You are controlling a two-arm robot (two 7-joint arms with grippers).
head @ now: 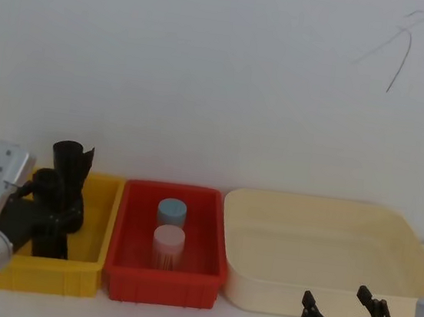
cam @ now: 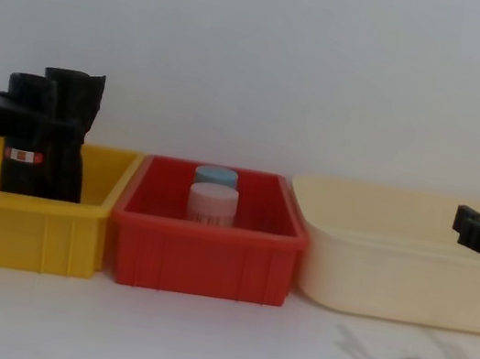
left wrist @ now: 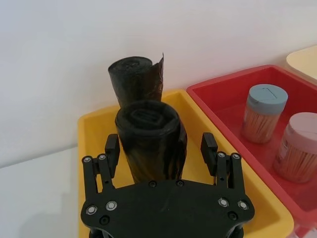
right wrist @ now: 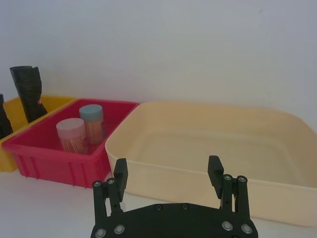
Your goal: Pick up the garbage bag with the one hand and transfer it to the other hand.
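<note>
Upright black garbage bag (cam: 22, 178), red-white label band, between spread jaws of left gripper (left wrist: 159, 144); right gripper (right wrist: 168, 171) likewise spread

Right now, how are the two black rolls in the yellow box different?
The garbage bag wears a red-and-white band; the other roll shows none. The garbage bag's top is flat; the other roll's has a ragged flap. The garbage bag stands between the open fingers of the left hand; the other roll stands free behind. Both are black, upright, in the yellow box.
</note>
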